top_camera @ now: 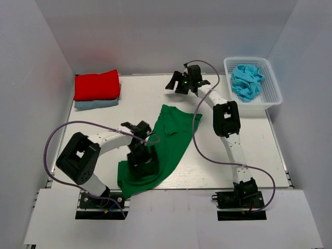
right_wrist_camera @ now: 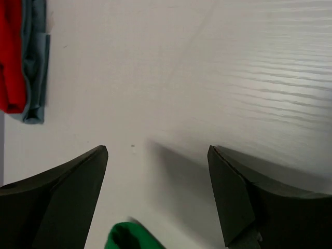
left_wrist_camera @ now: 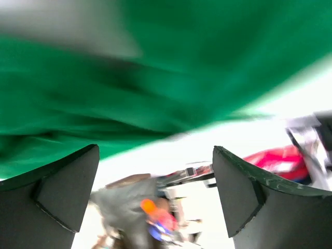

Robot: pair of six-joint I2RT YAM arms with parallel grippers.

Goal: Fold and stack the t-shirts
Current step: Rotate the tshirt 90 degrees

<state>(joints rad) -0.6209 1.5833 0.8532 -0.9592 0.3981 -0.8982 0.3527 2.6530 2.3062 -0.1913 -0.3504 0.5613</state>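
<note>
A dark green t-shirt (top_camera: 174,129) lies spread diagonally across the middle of the table, bunched at its near end. My left gripper (top_camera: 142,165) is open over that near end. In the blurred left wrist view the green cloth (left_wrist_camera: 181,78) fills the top and nothing sits between the fingers (left_wrist_camera: 155,150). My right gripper (top_camera: 172,83) is open and empty above bare table just past the shirt's far end, whose tip (right_wrist_camera: 127,236) shows between its fingers (right_wrist_camera: 158,148). A folded red t-shirt (top_camera: 97,84) lies on a folded pale blue one (top_camera: 96,104) at the far left.
A white mesh basket (top_camera: 272,93) at the far right holds crumpled turquoise t-shirts (top_camera: 246,80). The red (right_wrist_camera: 10,57) and pale blue (right_wrist_camera: 36,62) stack also shows in the right wrist view. White walls enclose the table. Cables loop from both arms.
</note>
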